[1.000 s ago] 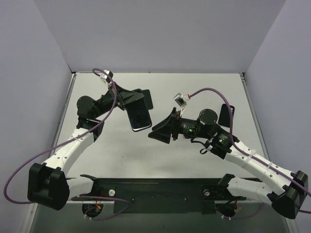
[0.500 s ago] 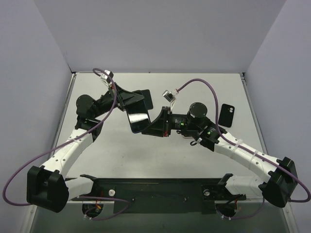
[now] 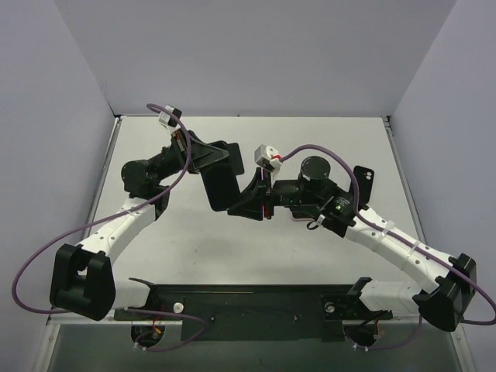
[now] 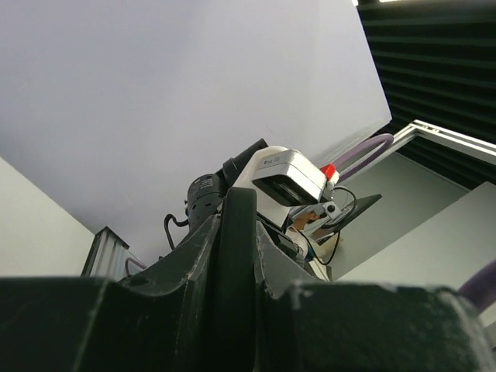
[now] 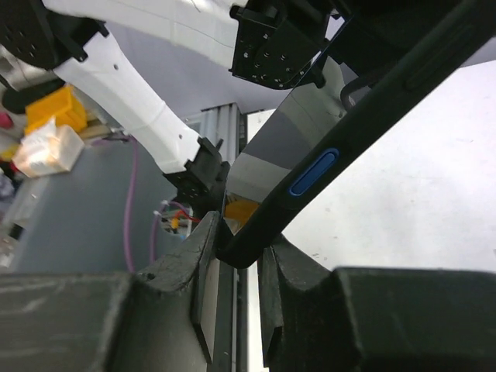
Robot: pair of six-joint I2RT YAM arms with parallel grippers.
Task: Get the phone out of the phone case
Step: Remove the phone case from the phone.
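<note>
Left gripper (image 3: 211,163) clamps the phone (image 3: 221,187) as anchor; right gripper (image 3: 239,206) pinches its opposite edge, so I can pry.

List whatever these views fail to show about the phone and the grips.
1. Top external: the right gripper covers the phone's lower corner, so contact is hidden.
2. Left wrist: the left gripper's own fingers hide all but the phone's edge.
3. Right wrist: only a side edge with a blue button and part of a glossy face show; cased or bare, cannot tell.
4. Top external: the dark case on the table sits partly behind the right arm.
</note>
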